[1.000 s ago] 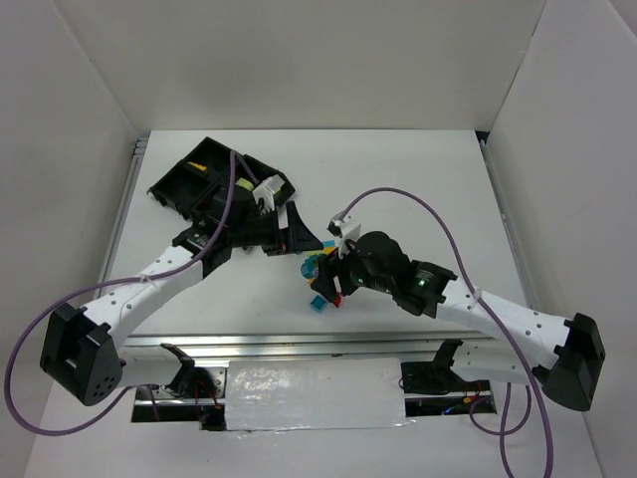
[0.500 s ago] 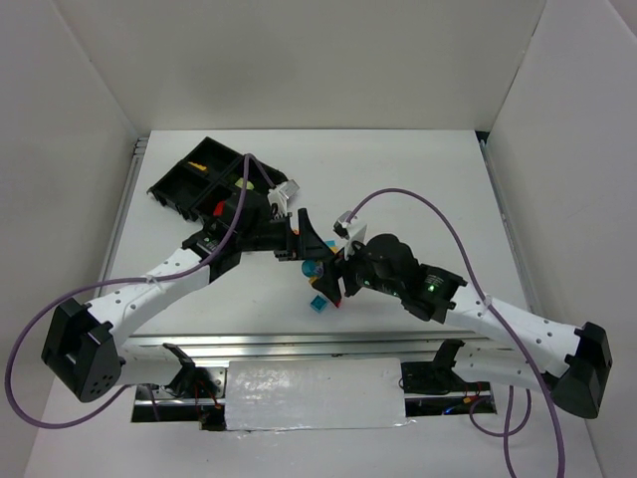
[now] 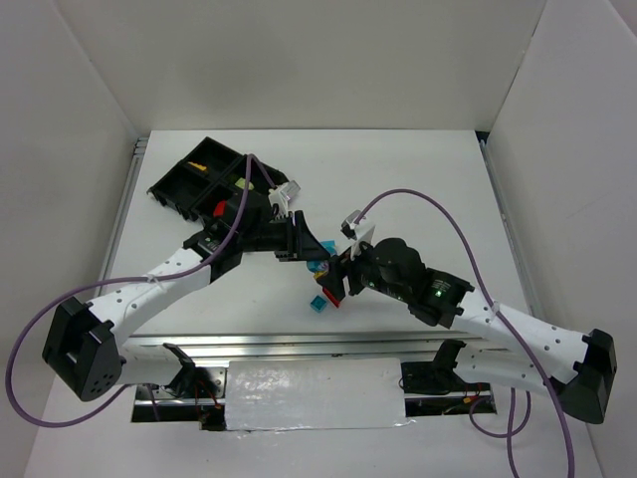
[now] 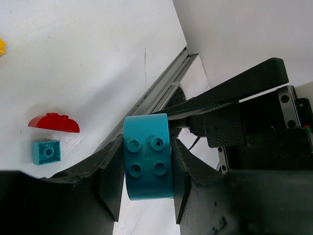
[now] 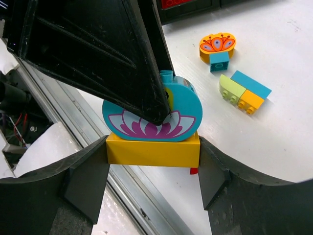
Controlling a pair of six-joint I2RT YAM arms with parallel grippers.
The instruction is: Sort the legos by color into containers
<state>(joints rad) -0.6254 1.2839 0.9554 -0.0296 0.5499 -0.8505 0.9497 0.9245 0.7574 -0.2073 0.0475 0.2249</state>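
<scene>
Both grippers meet over the table's middle on one two-brick stack. My left gripper (image 4: 147,188) is shut on a teal rounded lego (image 4: 148,156), its studs facing the camera. In the right wrist view that teal lego (image 5: 168,122) carries a purple lotus print and sits on a yellow lego (image 5: 153,152). My right gripper (image 5: 153,164) is shut on the yellow lego, a finger against each end. The black tray of containers (image 3: 177,182) lies at the far left, with a red and a yellow piece inside.
Loose legos lie on the table: a red arch (image 4: 54,123), a small teal square (image 4: 47,152), an orange flower brick on a teal one (image 5: 217,48), and a green, teal and orange cluster (image 5: 243,91). A metal rail (image 4: 151,95) lines the near edge.
My left gripper edged slightly right beside the right gripper and shut on the teal lego. The right arm shifted slightly and kept its grip.
</scene>
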